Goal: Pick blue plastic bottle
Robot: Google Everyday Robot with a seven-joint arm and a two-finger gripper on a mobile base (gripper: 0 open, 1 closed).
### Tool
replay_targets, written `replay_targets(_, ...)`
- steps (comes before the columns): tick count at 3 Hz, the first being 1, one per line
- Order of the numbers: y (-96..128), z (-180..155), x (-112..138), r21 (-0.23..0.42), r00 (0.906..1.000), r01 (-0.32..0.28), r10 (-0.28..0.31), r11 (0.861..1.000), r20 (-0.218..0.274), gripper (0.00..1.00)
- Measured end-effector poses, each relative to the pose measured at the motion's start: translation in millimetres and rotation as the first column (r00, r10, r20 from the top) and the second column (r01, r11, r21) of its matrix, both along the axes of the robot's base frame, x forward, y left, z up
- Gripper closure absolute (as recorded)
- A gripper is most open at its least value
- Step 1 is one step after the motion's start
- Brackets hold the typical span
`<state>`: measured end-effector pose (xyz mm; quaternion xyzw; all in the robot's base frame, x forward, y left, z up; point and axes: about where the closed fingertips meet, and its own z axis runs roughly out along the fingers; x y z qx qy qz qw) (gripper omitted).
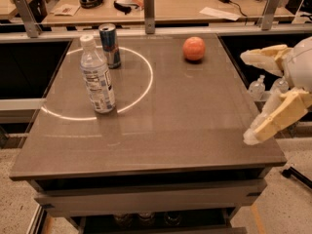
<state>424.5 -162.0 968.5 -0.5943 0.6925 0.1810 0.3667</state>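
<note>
The blue plastic bottle (98, 77) stands upright on the left part of the brown table (185, 130). It is clear and faintly bluish, with a white cap and a white printed label. My gripper (249, 97) is at the table's right edge, far to the right of the bottle. Its two cream fingers (275, 118) are spread wide apart and hold nothing.
A blue-and-silver drink can (110, 45) stands just behind the bottle. An orange ball (194, 48) lies at the back right of the table. A bright light ring (141, 89) runs around the bottle and can. A cluttered desk (185, 4) and rail posts stand behind.
</note>
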Motion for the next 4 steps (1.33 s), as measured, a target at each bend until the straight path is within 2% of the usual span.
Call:
replay_targets(1,29.5,0.5,-10.6,0.117,0.9972,-0.073,0.071,0.99,0.025,0.0)
replay_targets(2,65.5,-5.6,-13.0,0.198,0.9912,-0.132,0.128,0.971,0.036,0.0)
replay_targets(3,99.6,-6.3,-11.9,0.251,0.9829,-0.183,0.173,0.95,0.062,0.0)
replay_targets(4,99.6,-6.3,-11.9,0.251,0.9829,-0.183,0.173,0.95,0.062,0.0)
